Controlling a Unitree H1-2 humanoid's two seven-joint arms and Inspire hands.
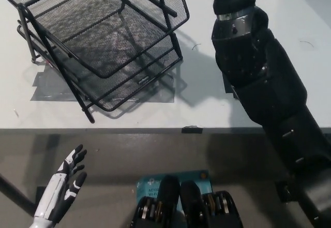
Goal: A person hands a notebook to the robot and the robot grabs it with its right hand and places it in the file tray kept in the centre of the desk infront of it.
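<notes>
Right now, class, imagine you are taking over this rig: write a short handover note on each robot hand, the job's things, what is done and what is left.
Left robot hand: open, resting low at the left, below the desk edge.
Right arm: stretched across the desk toward the top edge; its robot hand is out of view.
File tray: on the desk, nothing seen in its visible tiers.
Notebook: not in view.
Done: cannot confirm a grasp.
Left: placing the notebook in the tray.
</notes>
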